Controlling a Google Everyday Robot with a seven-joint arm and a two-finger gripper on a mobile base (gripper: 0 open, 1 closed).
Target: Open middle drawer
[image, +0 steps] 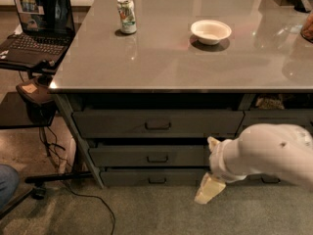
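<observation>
Middle drawer (122, 156) is shut, with the handle (157, 158) at its centre: grip there. It looks rigid, likely weighty. Claw (211, 173) hangs right of the handle, open.

The tabletop (161, 58) is glossy and smooth, the middle drawer (122, 156) front matt dark-grey, metal-looking; the gripper (210, 184), matt cream plastic, hangs by that drawer's right end over rough carpet (146, 212)
</observation>
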